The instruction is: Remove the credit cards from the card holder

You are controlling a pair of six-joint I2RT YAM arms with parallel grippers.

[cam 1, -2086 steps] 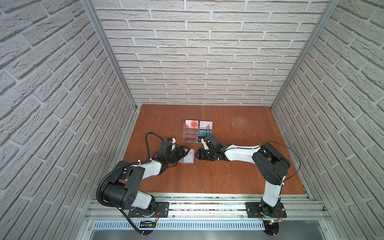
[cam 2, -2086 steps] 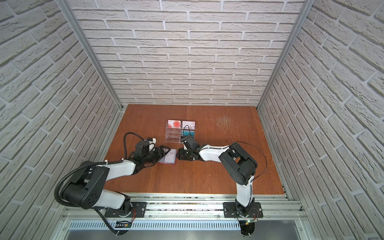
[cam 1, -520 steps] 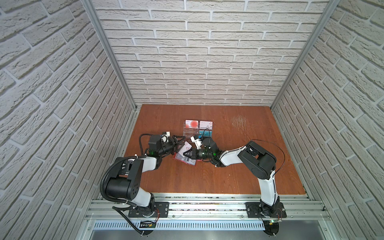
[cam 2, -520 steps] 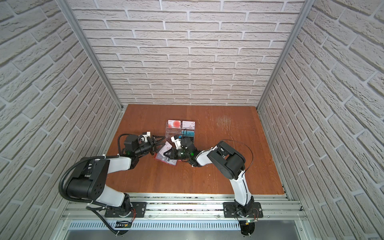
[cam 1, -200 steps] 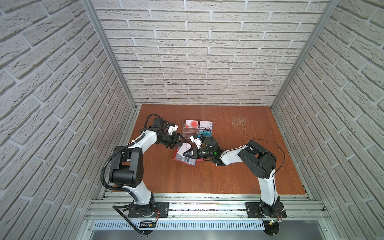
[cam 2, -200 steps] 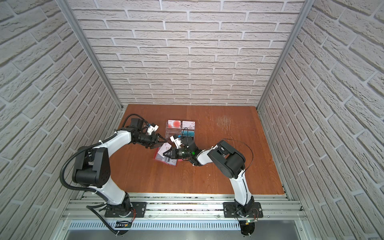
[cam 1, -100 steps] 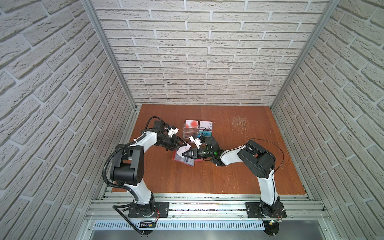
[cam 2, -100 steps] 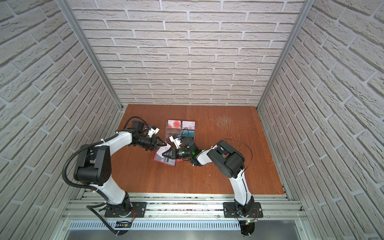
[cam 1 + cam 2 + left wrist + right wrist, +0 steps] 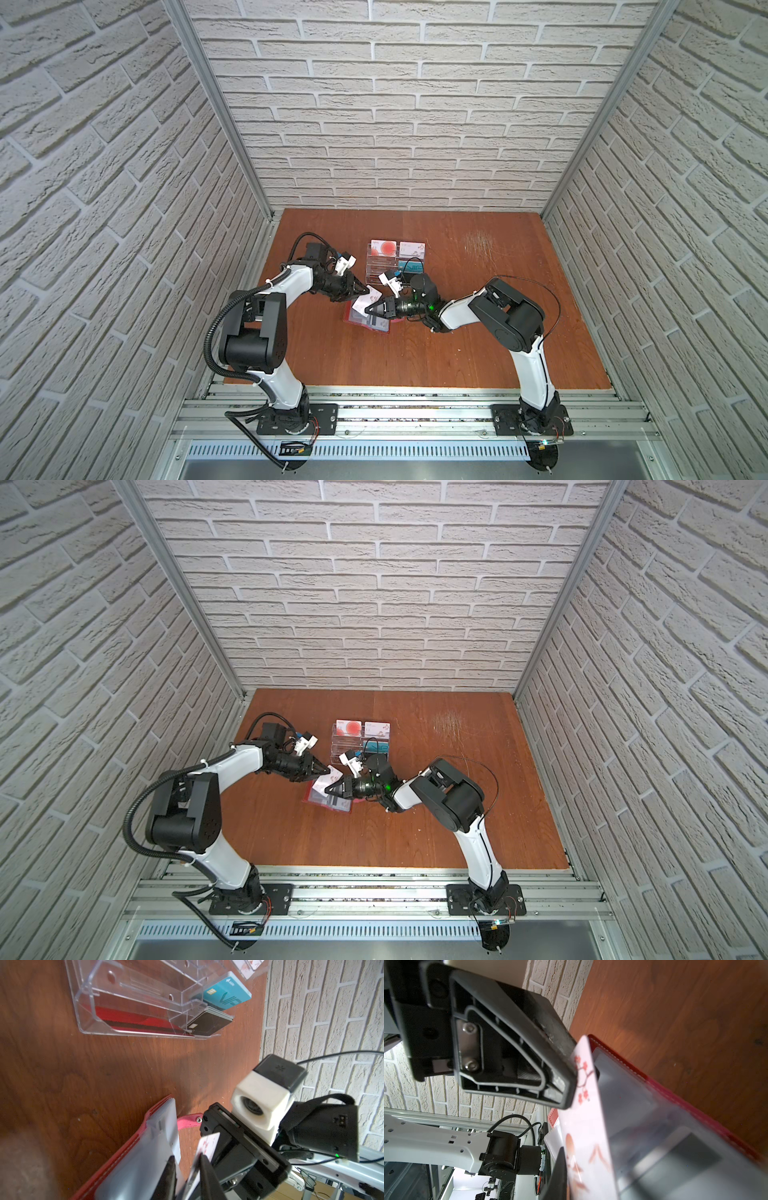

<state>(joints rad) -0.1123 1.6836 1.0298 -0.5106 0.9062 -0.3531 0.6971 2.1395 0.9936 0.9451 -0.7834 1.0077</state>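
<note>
The red card holder [image 9: 365, 323] [image 9: 328, 805] lies open on the table, clear sleeves up [image 9: 133, 1157] [image 9: 675, 1126]. A white credit card with red blossoms [image 9: 368, 298] [image 9: 208, 1145] [image 9: 587, 1126] stands above it, mostly out of its sleeve. My right gripper [image 9: 368, 309] [image 9: 571, 1157] is shut on one end of this card. My left gripper [image 9: 365, 289] [image 9: 187, 1159] straddles the other end, jaws narrow. One of its fingers [image 9: 529, 1053] touches the card. A thin gap shows at the other.
A clear acrylic rack [image 9: 376, 270] [image 9: 124, 1001] stands just behind. It holds a teal VIP card [image 9: 409, 265] [image 9: 226, 993], a white card with red circles [image 9: 384, 247], a white card with small marks [image 9: 413, 248], black cards [image 9: 207, 1022] and a red one [image 9: 135, 1020].
My left arm has risen a little, turned its gripper and narrowed its jaws around the card's free end. The right gripper has closed on the card and moved up with it.
</note>
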